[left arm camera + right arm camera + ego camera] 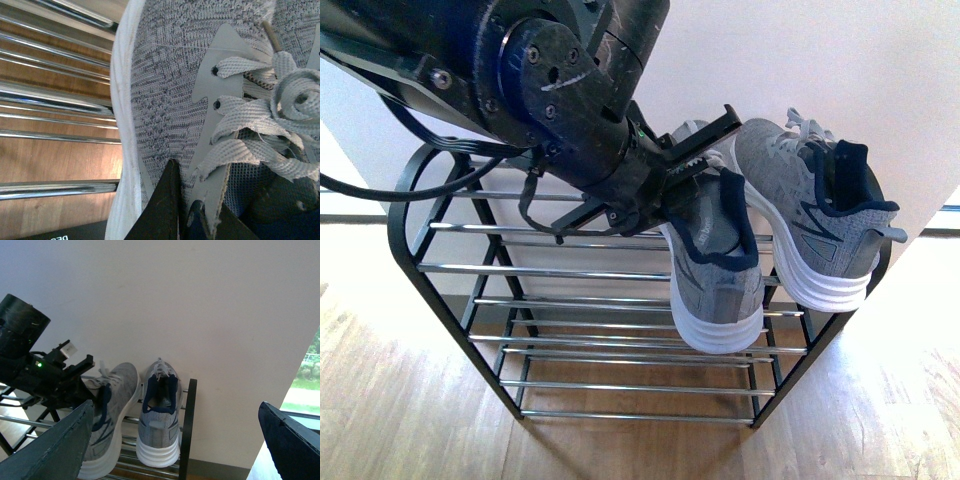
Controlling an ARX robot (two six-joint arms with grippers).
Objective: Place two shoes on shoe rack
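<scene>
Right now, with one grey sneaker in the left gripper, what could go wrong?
The held grey knit sneaker hangs heel-down from the left gripper, not flat on the thin chrome rods of the black-framed rack; released here, it may topple forward.
It is close to the second grey sneaker by the rack's right end and could nudge it.

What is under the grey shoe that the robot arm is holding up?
Under the held shoe are chrome rods of the shoe rack and, lower, the wooden floor. Whether its sole touches a rod cannot be seen; the shoe itself covers that.
</scene>
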